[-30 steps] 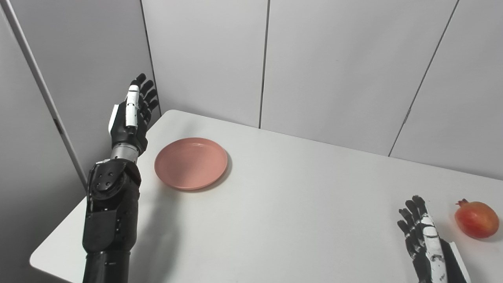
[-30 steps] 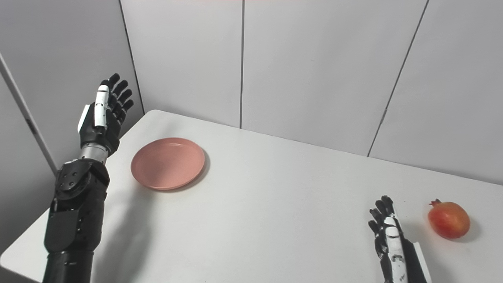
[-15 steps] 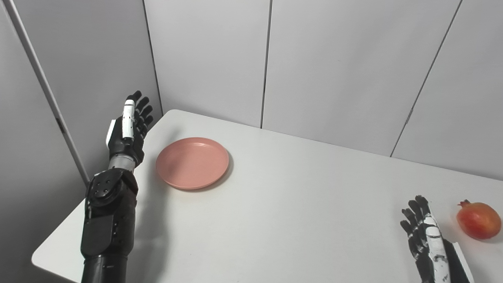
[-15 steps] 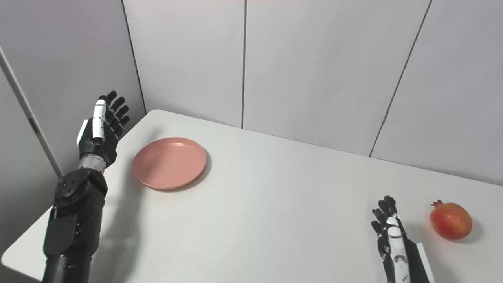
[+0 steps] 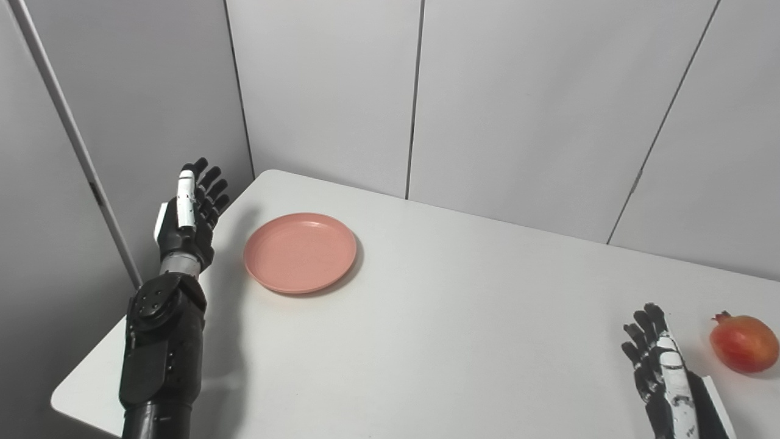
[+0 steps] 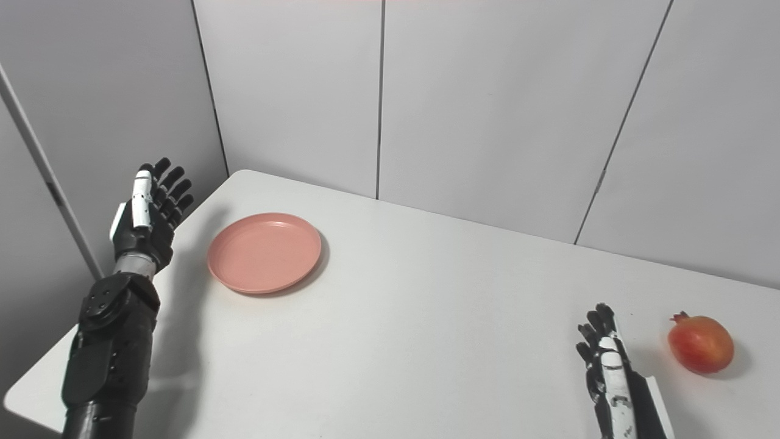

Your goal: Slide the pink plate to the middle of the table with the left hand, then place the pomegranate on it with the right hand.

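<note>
The left hand (image 5: pixel 186 216) is hovering at the middle left of the frame, raised on its forearm just off the table's left edge, its fingers (image 5: pixel 210 183) slightly apart and pointing upward, holding nothing. It is standing beside the pink plate (image 5: pixel 300 252) but is not touching it; a strip of bare table (image 5: pixel 439 317) is showing between them.

The plate is sitting in the left-centre of the frame, flat on the white tabletop and well short of the table's middle, so the slide appears not yet begun. It is shallow, with a low raised rim, and it is holding nothing. It looks like light, stiff plastic with a smooth underside, so it will probably be gliding easily on the slick surface and may skate or spin if nudged off-centre. The sensible contact seems to be the rim on the side nearest the hand, with the fingers laid flat against it and pushing toward the right of the frame, or the fingertips pressing down inside the dish and dragging.

At the lower right of the frame, the right hand (image 6: pixel 609 366) is resting low near the table's front edge, its fingers loosely apart and empty. Just to its right, still apart from it, the pomegranate (image 6: pixel 701 343) is lying on the table. It looks firm, round and fairly heavy, liable to roll, so a wrap around its widest part would likely be safest.
</note>
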